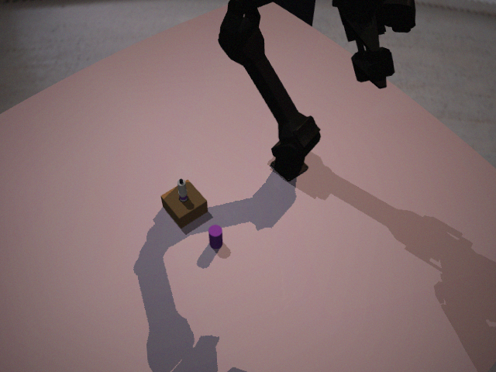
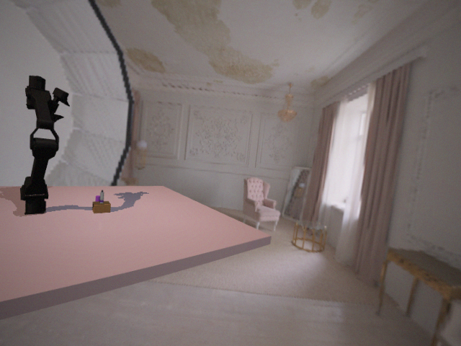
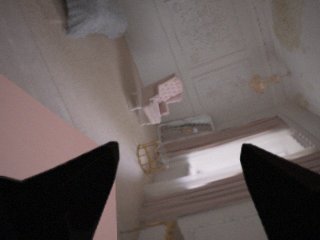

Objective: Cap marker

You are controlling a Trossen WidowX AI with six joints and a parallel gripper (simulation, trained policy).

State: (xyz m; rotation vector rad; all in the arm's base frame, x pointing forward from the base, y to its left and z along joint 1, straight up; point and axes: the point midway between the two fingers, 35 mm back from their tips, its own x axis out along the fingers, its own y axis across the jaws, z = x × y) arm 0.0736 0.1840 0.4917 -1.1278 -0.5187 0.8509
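From my screen, I see my gripper [image 2: 62, 107] [image 3: 179, 150] high above the pink table [image 1: 100, 120] [image 2: 148, 227] [image 3: 45, 135], its fingers wide apart with nothing between them. The marker [image 1: 182, 189] [image 2: 101, 196] stands upright in the brown block [image 1: 184, 206] [image 2: 101, 207], uncapped. The purple cap [image 1: 215, 236] [image 2: 97, 198] stands on the table near the block, apart from it.

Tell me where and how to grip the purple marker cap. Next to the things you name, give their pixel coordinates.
Grip the purple marker cap [image 1: 215, 236] [image 2: 97, 198] by its upright side wall, jaws on opposite sides, probably coming from above. It stands as a plain cylinder, so any facing pair of sides should serve; keeping off the side towards the holder block [image 1: 184, 206] [image 2: 101, 207] leaves more finger room.
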